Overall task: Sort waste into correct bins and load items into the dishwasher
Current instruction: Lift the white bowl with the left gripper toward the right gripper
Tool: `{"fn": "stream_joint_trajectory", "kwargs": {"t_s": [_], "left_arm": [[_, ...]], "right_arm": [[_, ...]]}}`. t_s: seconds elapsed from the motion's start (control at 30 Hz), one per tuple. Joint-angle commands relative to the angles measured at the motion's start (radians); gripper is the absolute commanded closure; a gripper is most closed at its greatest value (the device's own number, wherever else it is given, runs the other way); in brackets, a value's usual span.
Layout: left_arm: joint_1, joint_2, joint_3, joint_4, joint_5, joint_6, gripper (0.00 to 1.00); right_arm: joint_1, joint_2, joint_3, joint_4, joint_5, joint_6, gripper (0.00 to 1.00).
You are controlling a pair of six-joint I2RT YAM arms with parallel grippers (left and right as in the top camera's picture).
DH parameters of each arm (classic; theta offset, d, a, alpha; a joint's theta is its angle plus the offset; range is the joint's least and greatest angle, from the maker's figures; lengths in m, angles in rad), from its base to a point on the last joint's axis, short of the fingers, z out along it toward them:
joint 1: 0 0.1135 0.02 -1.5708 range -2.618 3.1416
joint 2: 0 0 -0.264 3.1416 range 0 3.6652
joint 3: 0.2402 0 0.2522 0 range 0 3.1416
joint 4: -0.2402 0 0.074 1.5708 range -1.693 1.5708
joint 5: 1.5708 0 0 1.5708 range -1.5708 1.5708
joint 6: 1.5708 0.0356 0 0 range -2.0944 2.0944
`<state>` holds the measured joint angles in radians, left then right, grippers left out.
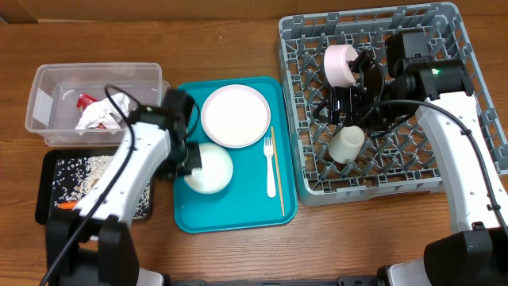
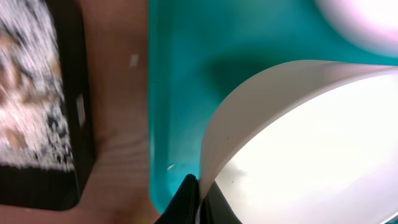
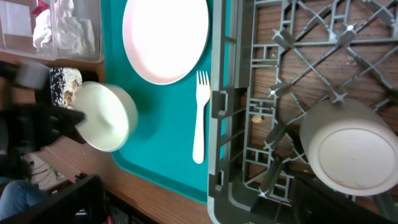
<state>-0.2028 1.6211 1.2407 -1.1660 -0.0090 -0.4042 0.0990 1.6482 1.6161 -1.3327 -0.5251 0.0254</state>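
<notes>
1. The white bowl (image 1: 210, 168) is plain, round and upright; it is held above the teal tray (image 1: 238, 210) at its left edge, toward the near-left corner.
2. My left jaws are pinched tight on the bowl's left rim; my left arm (image 1: 131, 163) slants in over the black tray (image 1: 41, 191).
3. My right arm (image 1: 456, 119) hangs over the grey dish rack (image 1: 468, 48); its jaws are wide open.

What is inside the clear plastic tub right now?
The clear tub holds crumpled white napkins and a red wrapper. Whatever lies beneath the napkins is covered and cannot be seen.
</notes>
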Motion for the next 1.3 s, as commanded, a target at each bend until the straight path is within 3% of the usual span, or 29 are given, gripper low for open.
{"fn": "stream_joint_trajectory", "kwargs": {"t_s": [0.0, 0.1, 0.23, 0.47, 0.6, 0.9, 1.07, 1.27], "left_arm": [[-0.002, -0.086, 0.158, -0.019, 0.124, 0.035, 0.96], [-0.010, -0.114, 0.238, -0.019, 0.214, 0.034, 0.96], [-0.057, -0.124, 0.285, -0.010, 0.223, 0.022, 0.96], [-0.170, -0.123, 0.286, 0.077, 0.222, -0.004, 0.95], [-0.202, -0.123, 0.286, 0.129, 0.226, -0.006, 0.93], [-0.202, -0.123, 0.288, 0.131, 0.367, -0.011, 0.91], [-0.181, -0.123, 0.296, 0.127, 0.503, -0.011, 0.92], [-0.128, -0.123, 0.309, 0.117, 0.558, -0.011, 0.92]], "right_arm": [[-0.003, -0.017, 0.005, 0.003, -0.051, -0.012, 0.00], [-0.003, -0.018, 0.005, -0.002, -0.165, -0.074, 0.00], [-0.003, -0.017, 0.005, -0.008, -0.300, -0.113, 0.00], [0.015, -0.017, 0.005, -0.008, -0.335, -0.113, 0.00], [0.049, -0.017, 0.005, -0.013, -0.386, -0.190, 0.00], [0.144, -0.017, 0.004, 0.005, -0.382, -0.345, 0.00], [0.163, -0.017, 0.004, 0.031, -0.374, -0.348, 0.00], [0.164, -0.018, 0.004, 0.034, -0.362, -0.348, 0.00]]}}
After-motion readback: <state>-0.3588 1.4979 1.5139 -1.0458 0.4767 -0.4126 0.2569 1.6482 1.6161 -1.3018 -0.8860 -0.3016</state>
